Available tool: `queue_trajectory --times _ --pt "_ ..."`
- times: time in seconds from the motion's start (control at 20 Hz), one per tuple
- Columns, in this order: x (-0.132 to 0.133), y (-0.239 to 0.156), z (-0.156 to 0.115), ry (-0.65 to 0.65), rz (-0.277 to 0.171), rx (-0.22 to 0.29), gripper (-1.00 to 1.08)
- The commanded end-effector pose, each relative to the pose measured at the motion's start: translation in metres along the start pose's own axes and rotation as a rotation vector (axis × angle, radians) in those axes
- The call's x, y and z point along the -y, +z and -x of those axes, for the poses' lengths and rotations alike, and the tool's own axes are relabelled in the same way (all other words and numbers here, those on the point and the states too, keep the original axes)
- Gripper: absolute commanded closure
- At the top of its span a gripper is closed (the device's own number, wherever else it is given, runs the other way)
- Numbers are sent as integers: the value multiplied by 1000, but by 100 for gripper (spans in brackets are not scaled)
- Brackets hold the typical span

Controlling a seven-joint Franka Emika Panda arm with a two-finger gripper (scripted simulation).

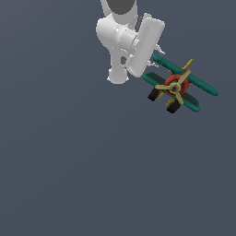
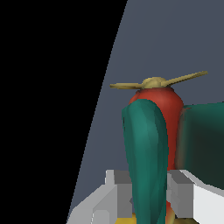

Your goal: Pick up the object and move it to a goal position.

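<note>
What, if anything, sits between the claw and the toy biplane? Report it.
Nothing visible does. In the wrist view the claw already has a finger on each side of a teal wing of the toy biplane, with no other thing between them. The exterior view shows only the arm and the plane; no goal marker is visible.

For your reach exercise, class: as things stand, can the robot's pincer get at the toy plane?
Probably yes: the pincer already straddles a green wing of the plane, a finger on each side, nothing between.
</note>
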State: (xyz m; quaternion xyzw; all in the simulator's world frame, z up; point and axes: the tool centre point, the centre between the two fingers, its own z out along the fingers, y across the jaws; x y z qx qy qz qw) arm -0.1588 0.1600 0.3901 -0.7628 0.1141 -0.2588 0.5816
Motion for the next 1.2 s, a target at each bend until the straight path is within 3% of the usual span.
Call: queue_trajectory --times 0.0,0.6,1.15 --pt "11 0 2 -3 -5 -3 108" --pt "16 1 4 -1 -2 -3 108" --pt "36 1 -14 -1 -3 -3 108"
